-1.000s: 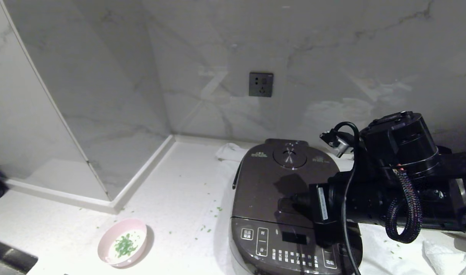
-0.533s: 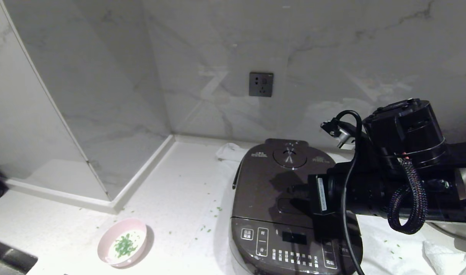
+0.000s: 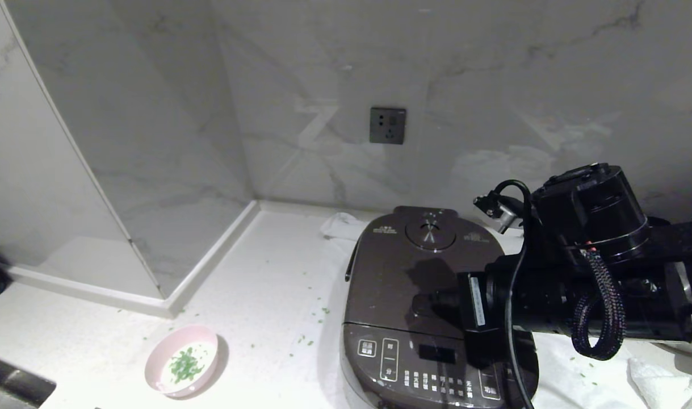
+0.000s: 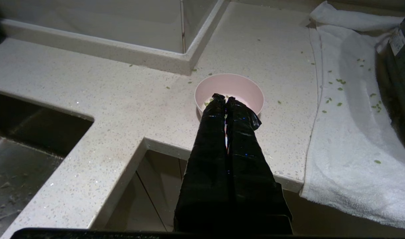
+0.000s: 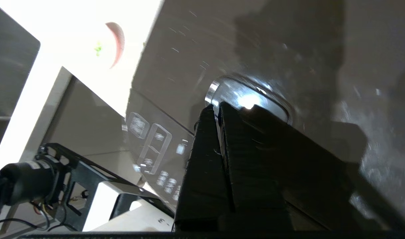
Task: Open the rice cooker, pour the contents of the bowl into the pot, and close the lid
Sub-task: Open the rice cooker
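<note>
Right hand [image 5: 216, 108], clenched empty, reaches slanting down over the lid [image 3: 402, 272], fingertips at its release button [image 5: 252, 99].

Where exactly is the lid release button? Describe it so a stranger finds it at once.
Start at the rice cooker on the white counter. On its closed lid, look just behind the front button panel, where the right gripper's shut fingers meet it. The button is one glossy oval, unlike the round vent farther back.

My rice cooker [image 3: 414, 295] is dark brown-grey with white labels on its panel. The bowl [image 3: 181, 360] is pale pink, white inside, flecked with green bits [image 3: 185, 363]. My countertop [image 4: 89, 93] is speckled off-white, the wall [image 3: 493, 85] grey-veined marble, the towel [image 4: 348, 139] white.
</note>
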Controlling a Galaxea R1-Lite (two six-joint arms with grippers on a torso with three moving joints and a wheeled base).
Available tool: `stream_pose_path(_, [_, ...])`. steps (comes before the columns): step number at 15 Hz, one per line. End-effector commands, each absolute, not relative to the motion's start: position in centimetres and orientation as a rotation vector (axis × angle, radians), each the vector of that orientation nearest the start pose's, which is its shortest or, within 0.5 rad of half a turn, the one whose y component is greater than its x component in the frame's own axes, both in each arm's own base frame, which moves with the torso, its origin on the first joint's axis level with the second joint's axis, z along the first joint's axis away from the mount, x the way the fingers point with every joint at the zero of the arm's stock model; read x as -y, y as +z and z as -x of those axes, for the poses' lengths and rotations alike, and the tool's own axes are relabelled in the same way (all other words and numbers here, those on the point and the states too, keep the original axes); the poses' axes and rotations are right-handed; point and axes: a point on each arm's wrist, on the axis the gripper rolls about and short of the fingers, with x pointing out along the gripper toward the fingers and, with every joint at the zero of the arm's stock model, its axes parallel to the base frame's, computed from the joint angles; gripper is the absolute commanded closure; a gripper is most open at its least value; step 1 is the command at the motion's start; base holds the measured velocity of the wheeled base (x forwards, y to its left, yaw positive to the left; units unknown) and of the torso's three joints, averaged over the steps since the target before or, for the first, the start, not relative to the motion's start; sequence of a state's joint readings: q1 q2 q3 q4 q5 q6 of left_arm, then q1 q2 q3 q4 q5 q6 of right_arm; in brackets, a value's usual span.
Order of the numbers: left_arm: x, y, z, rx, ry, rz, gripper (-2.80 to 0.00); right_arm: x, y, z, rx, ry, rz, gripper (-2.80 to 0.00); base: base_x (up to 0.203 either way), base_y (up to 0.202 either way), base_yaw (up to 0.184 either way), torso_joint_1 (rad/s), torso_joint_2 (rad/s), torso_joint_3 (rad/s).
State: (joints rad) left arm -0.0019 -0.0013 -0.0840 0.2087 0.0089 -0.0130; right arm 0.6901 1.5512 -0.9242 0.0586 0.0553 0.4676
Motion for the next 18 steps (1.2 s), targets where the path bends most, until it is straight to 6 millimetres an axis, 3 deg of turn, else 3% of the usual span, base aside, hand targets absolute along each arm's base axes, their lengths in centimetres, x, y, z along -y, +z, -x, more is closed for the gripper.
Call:
stream_pose_path(1, [0.0, 7.7, 3.1, -0.123, 0.009, 0.013, 0.0, -16.5, 18.5, -20.0, -0.845, 0.526, -0.208, 0.0, 0.0, 0.0, 0.0, 0.0, 0.0, 0.0])
stream_pose_path(12, [0.0, 7.7, 3.1, -0.124, 0.009, 0.013, 0.0, -16.1, 17.7, -21.1, -0.87, 0.512, -0.225, 0.0, 0.0, 0.0, 0.0, 0.0, 0.0, 0.0])
stream_pose_path(18, [0.0, 7.7, 3.1, -0.124, 0.009, 0.013, 0.0, -15.8, 16.6, -20.6, -0.895, 0.526, -0.228, 0.0, 0.0, 0.0, 0.0, 0.0, 0.0, 0.0])
